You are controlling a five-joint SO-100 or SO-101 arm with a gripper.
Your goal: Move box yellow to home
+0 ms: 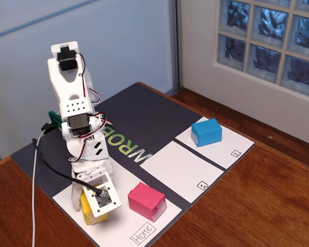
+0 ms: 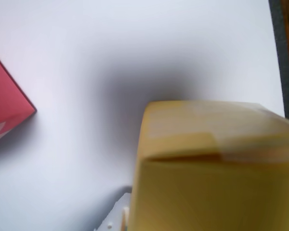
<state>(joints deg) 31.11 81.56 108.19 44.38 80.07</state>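
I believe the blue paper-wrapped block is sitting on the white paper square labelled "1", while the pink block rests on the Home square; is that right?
Not quite: the fixed view shows the blue paper-wrapped block on the white paper square labelled "2"; the square labelled "1" carries no block. The pink block does rest on the Home square.

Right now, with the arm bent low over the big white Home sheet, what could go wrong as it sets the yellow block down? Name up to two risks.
1. The pink paper-wrapped block already sits on the white paper Home square beside the yellow paper-wrapped block; a sideways swing could knock it.
2. The yellow block is near the sheet's left edge in the fixed view, so a drifting release might leave it hanging off Home.
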